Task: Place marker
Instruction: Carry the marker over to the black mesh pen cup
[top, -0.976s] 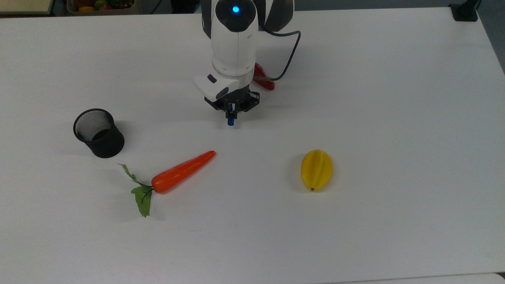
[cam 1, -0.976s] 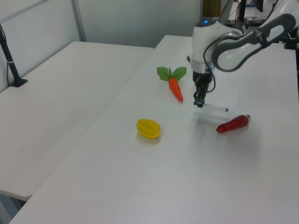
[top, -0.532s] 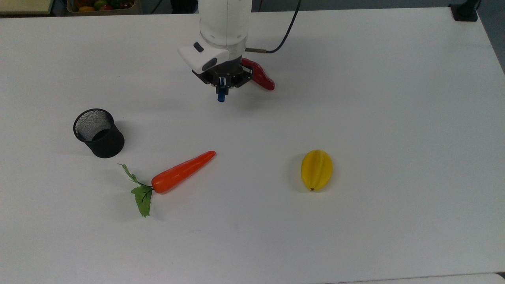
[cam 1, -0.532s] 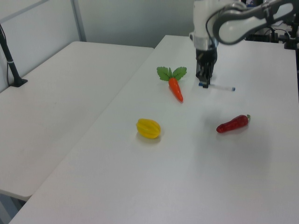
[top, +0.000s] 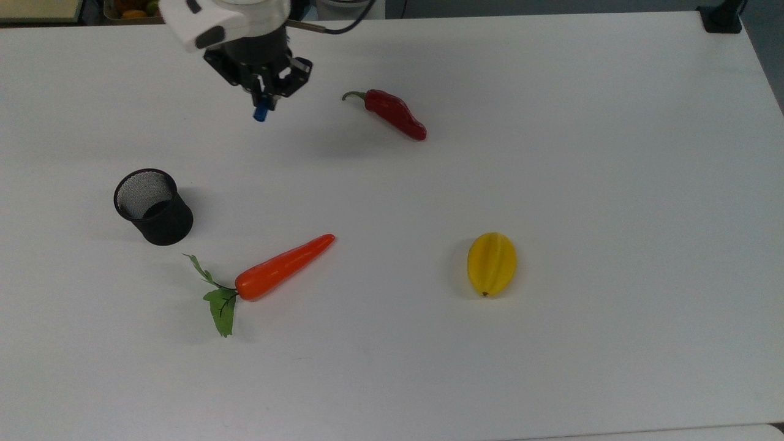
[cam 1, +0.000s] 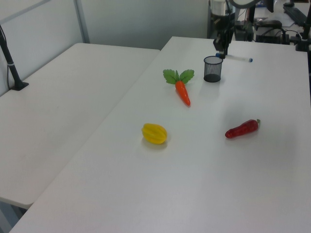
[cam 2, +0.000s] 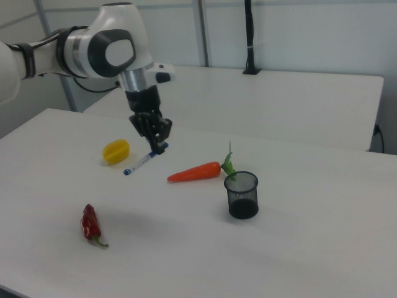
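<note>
Right view: the gripper (cam 2: 159, 144), raised above the white table (cam 2: 310, 248), clamps the marker (cam 2: 144, 160) at its blue-capped end, the pen jutting out sideways. The black mesh cup (cam 2: 241, 195) stands well apart beside the carrot (cam 2: 193, 172). Held near horizontal, the marker may strike the cup's rim or tip it over on lowering.

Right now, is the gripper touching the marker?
Touching. In the right view the gripper is shut on the marker at its blue cap end, and the marker hangs tilted in the air above the table.
</note>
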### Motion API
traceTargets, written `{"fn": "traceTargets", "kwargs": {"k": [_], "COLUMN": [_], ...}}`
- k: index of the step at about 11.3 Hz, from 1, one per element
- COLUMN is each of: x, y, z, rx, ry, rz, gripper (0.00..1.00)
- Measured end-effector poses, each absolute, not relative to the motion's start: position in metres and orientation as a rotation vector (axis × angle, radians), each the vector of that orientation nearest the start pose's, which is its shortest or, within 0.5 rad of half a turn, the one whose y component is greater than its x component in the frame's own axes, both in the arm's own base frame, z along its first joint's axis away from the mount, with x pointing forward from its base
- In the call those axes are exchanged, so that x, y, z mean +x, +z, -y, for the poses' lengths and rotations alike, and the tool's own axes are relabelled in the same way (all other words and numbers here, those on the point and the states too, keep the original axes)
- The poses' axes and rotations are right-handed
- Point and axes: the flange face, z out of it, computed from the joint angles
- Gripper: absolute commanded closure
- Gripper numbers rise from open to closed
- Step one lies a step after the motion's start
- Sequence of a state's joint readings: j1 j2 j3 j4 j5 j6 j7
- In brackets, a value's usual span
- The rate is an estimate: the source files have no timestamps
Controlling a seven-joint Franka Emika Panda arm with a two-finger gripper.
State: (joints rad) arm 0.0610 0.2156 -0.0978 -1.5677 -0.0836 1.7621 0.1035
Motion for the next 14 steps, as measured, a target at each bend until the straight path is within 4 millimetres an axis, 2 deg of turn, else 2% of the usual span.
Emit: {"fn": "traceTargets", "kwargs": {"k": [1,3,6,8,12,14], "x": [0.624,0.623,0.632,0.643,0.676,0.684], "y": [0.517,0.521,0.532,0.53,0.495,0.484], "z": [0.054,0.097,0.144,0.16,0.191,0.195], "rx": [-3.245,-3.251,-3.253,-3.249,-3.23,-3.219], "ry": [0.03,-0.011,-0.251,-0.421,-0.755,-0.844], "rz": [-0.221,-0.26,-0.342,-0.363,-0.379,-0.373], "gripper": [0.87,0.87,0.87,0.87,0.87,0.87]}}
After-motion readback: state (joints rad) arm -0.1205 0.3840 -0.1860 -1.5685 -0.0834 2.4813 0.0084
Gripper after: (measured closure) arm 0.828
